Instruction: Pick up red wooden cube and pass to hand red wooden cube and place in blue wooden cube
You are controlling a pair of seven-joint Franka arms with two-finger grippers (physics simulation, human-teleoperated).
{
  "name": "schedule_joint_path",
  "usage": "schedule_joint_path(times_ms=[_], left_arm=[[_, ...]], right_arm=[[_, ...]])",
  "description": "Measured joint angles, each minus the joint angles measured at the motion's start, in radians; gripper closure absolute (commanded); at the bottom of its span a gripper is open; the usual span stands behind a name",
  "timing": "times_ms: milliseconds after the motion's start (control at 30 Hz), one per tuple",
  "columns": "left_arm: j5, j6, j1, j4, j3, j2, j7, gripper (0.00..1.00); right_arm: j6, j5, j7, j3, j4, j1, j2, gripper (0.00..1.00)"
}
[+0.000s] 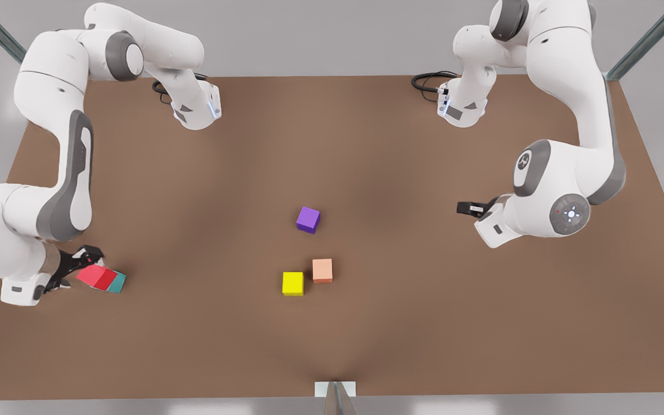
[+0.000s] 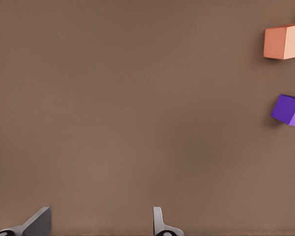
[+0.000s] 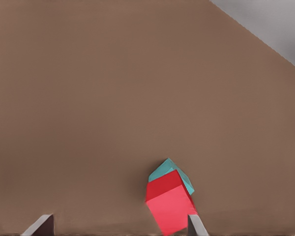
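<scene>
1. Red, the small plain wooden cube (image 3: 171, 206) sits tilted atop the small teal wooden cube (image 3: 168, 169), just ahead of the right pincer (image 1: 81, 266), beside one fingertip (image 3: 195, 225)
2. The right pincer is spread wide, gripping nothing, low over the brown tabletop (image 1: 205, 230)
3. The left pincer (image 2: 101, 223) hovers wide apart and empty; a purple cube (image 2: 290, 110) and a salmon-orange cube (image 2: 284, 42) lie well ahead of it, off to one side

Brown table (image 1: 366, 144) looks matt and smooth; red wooden cube (image 1: 97, 276) and blue wooden cube (image 1: 117, 282) touching it show flat, unglossed faces; arm shells glossy white plastic.
</scene>
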Motion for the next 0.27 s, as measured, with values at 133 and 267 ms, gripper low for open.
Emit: schedule_joint_path(times_ms=[133, 267], left_arm=[[0.01, 0.002, 0.0, 0.0, 0.0, 0.006, -0.001, 0.0], [0.024, 0.01, -0.001, 0.0, 0.0, 0.008, -0.002, 0.0]], right_arm=[[-0.151, -0.028, 0.143, 0.007, -0.165, 0.026, -0.326, 0.0], [-0.204, -0.015, 0.269, 0.008, -0.285, 0.018, -0.439, 0.0]])
